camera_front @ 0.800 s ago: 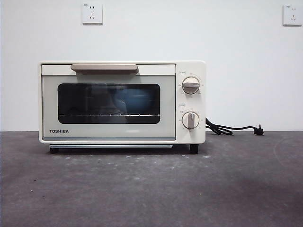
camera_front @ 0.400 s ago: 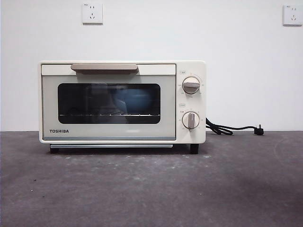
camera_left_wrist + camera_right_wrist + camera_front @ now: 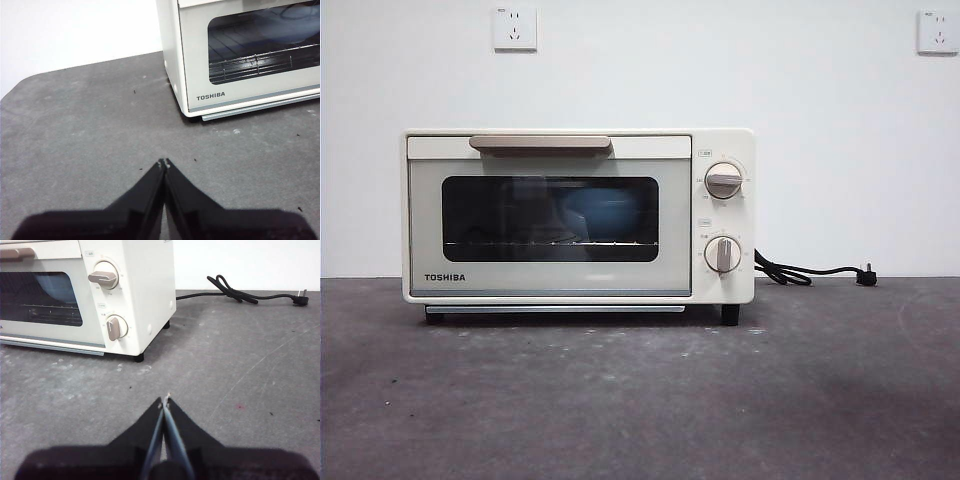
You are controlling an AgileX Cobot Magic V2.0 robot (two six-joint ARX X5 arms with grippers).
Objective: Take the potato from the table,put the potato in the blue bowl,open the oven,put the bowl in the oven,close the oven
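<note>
The cream-white TOSHIBA oven (image 3: 578, 215) stands on the dark grey table (image 3: 640, 400) with its door closed. Behind the dark glass window a blue bowl (image 3: 598, 212) shows dimly on the rack; it also appears faintly through the glass in the left wrist view (image 3: 292, 27). The potato is hidden. My left gripper (image 3: 163, 163) is shut and empty, low over the table off the oven's left front corner (image 3: 186, 107). My right gripper (image 3: 164, 401) is shut and empty, over the table off the oven's knob side (image 3: 112, 300). Neither arm shows in the front view.
The oven's black cord (image 3: 810, 272) lies coiled on the table to its right, plug (image 3: 300, 298) unplugged near the wall. Two wall sockets (image 3: 514, 29) sit high on the white wall behind. Two grey knobs (image 3: 723, 181) are on the oven's right panel.
</note>
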